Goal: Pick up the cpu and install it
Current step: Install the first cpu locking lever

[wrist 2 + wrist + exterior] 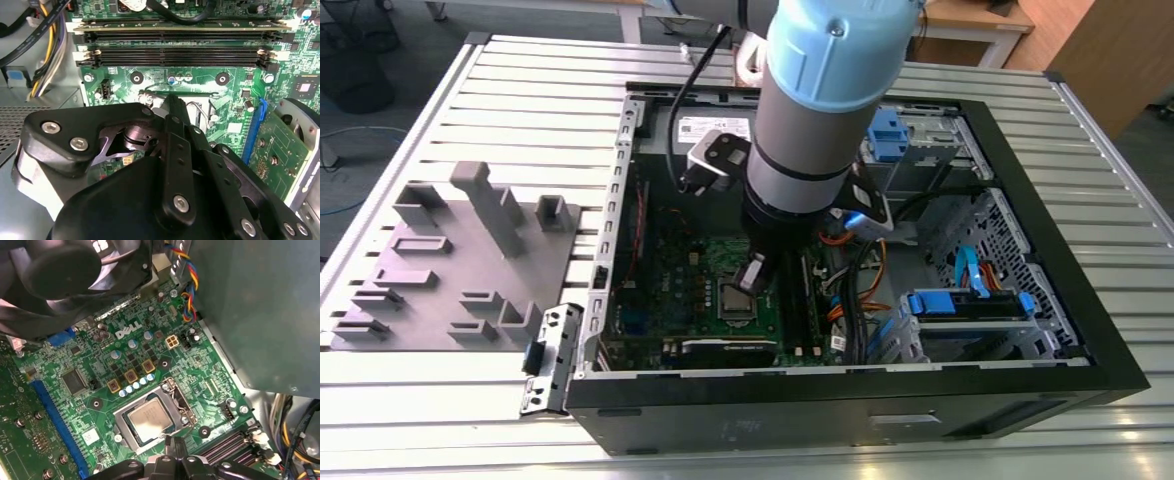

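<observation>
One gripper (pixel 172 456) is hovering low over the green motherboard (pixel 150 340), its fingertips just beside the edge of the cpu (pixel 149 421), and the jaws are pressed together. Square, so with no long axis, the cpu is lying flat, silver top facing up, inside the metal-framed socket (pixel 172 390), its sides running askew in the first wrist view. Beyond it, memory slots (pixel 175 50) and cable bundles (pixel 867 290) are crowding the open computer case (pixel 1067 300), which is sitting on a ribbed metal table (pixel 520 90) beside a grey tray (pixel 454 260).
</observation>
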